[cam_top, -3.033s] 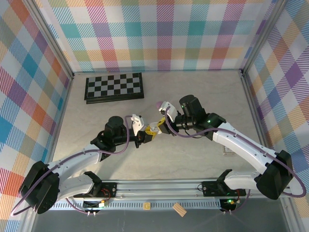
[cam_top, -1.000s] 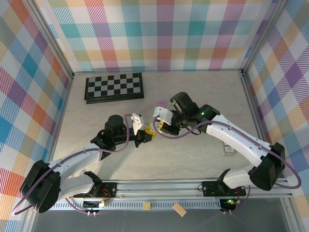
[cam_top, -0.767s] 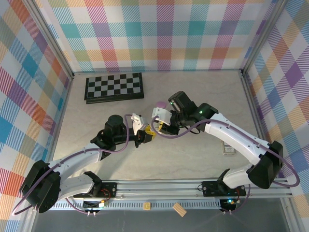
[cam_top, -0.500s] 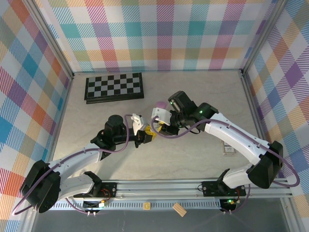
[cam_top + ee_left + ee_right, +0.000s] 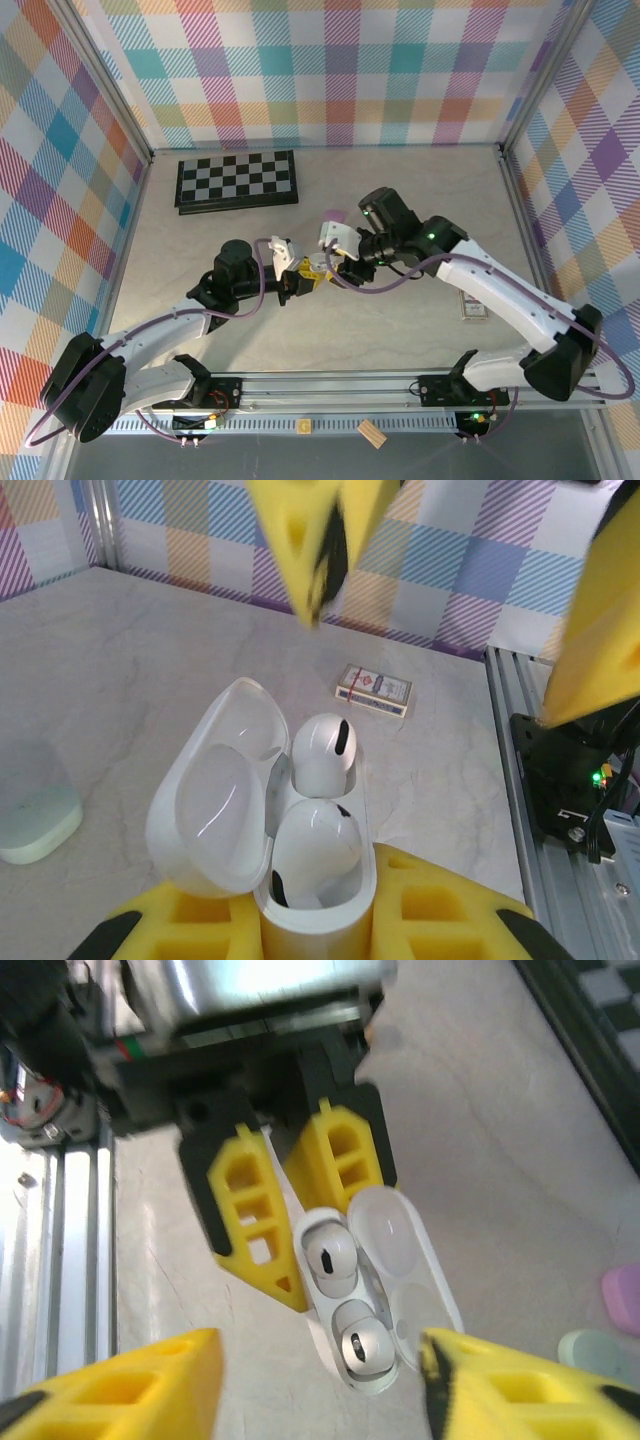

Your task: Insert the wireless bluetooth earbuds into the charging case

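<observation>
My left gripper (image 5: 318,932) is shut on the base of a white charging case (image 5: 322,912), holding it upright with its lid (image 5: 215,800) swung open to the left. Two white earbuds sit in its wells, one at the far end (image 5: 322,755) and one nearer (image 5: 310,848). In the right wrist view the case (image 5: 372,1380) and both earbuds (image 5: 330,1252) (image 5: 362,1345) lie straight ahead. My right gripper (image 5: 320,1400) is open just short of the case, with nothing between its fingers. From above, the left gripper (image 5: 298,280) and right gripper (image 5: 335,262) nearly meet at mid-table.
A folded chessboard (image 5: 236,180) lies at the back left. A purple case (image 5: 335,214) and a mint green case (image 5: 600,1345) rest on the table beyond the grippers. A card deck (image 5: 472,310) lies by the right rail. A wooden block (image 5: 372,432) sits in front of the rail.
My right gripper has opened and drawn back a little to the right, away from the case. The left arm and the case have stayed still.
</observation>
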